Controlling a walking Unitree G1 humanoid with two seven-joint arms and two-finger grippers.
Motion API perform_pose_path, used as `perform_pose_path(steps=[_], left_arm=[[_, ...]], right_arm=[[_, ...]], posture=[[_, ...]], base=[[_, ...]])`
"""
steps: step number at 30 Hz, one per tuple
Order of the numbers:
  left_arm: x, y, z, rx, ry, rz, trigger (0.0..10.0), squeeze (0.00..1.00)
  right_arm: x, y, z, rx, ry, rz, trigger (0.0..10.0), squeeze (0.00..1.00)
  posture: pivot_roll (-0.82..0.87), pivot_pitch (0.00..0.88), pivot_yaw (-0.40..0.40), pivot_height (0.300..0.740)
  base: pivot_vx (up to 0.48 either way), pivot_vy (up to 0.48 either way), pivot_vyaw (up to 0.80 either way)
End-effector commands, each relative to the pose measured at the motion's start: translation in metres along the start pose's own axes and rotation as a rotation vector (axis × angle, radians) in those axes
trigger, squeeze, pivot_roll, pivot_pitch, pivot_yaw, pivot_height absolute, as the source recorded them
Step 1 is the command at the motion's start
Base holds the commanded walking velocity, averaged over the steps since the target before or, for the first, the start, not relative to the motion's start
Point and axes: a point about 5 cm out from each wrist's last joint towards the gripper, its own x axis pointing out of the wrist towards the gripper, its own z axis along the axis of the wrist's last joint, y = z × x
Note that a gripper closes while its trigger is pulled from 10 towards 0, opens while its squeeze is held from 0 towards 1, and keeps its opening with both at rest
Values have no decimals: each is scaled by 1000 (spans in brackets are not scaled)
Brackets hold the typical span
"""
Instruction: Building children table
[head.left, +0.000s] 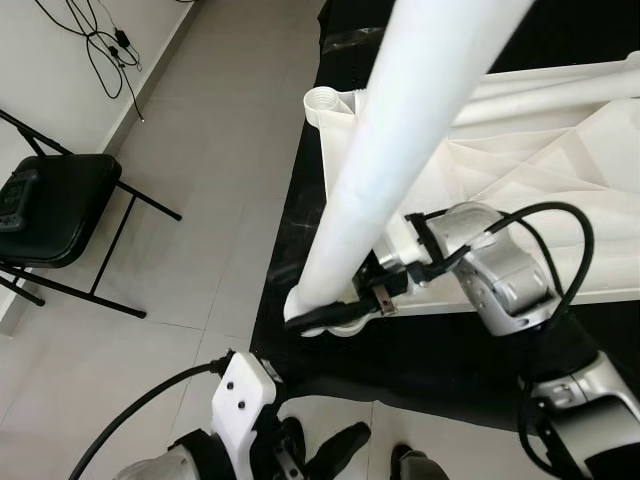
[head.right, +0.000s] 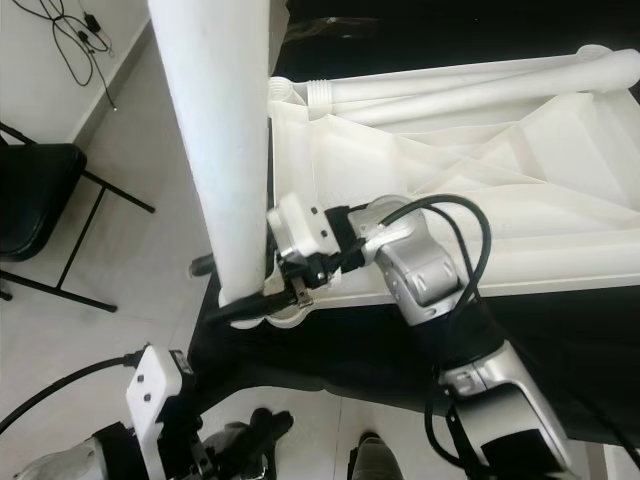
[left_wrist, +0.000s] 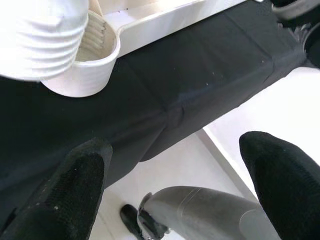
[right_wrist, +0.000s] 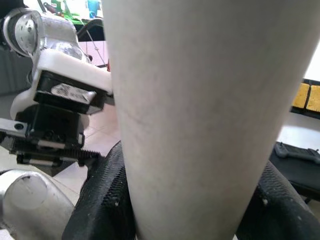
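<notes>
Right wrist view: tool (right_wrist: 180, 210) around table leg (right_wrist: 200, 115).

Head stereo pair looks steeply down from above the white table leg (head.left: 400, 150), which rises close to the lenses, onto the overturned white tabletop (head.right: 480, 190) on the black cloth (head.left: 420, 360), with the tiled floor (head.left: 210, 180) and a black folding chair (head.left: 55, 205) to the robot's left; both eyes share this scene, slightly offset sideways. Left wrist camera sits near the table's edge, facing slightly down along its two black fingers (left_wrist: 75, 190) at the cloth edge and the threaded corner socket (left_wrist: 87, 65), which the head views share. Right wrist camera sits very near the leg, facing it between its fingers (right_wrist: 107, 200), with the robot's left gripper behind it.
</notes>
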Motion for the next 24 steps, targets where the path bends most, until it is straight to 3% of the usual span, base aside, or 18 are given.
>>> perform_pose_path(steps=[1,5,7,10,13,24], left_arm=[[-3,-4,-3,21,33,2,10000,0],[-4,-5,-2,42,35,12,10000,0],[-6,-4,0,104,44,47,10000,0],[-6,-4,0,104,44,47,10000,0],[-8,-2,0,203,66,88,10000,0],[-12,0,-1,263,77,136,10000,0]], right_arm=[[-6,1,-4,24,22,3,10000,0],[-10,-1,-3,29,22,-1,10000,0],[-17,2,-2,55,28,34,10000,0],[-17,2,-2,55,28,34,10000,0],[-22,7,-5,80,57,90,10000,0],[-24,10,-10,94,104,134,10000,0]], posture=[[69,379,83,740],[69,381,85,740],[68,381,84,740],[68,381,84,740],[69,380,79,740],[73,379,76,740]], base=[[0,0,0],[0,0,0],[0,0,0],[0,0,0],[0,0,0],[0,0,0]])
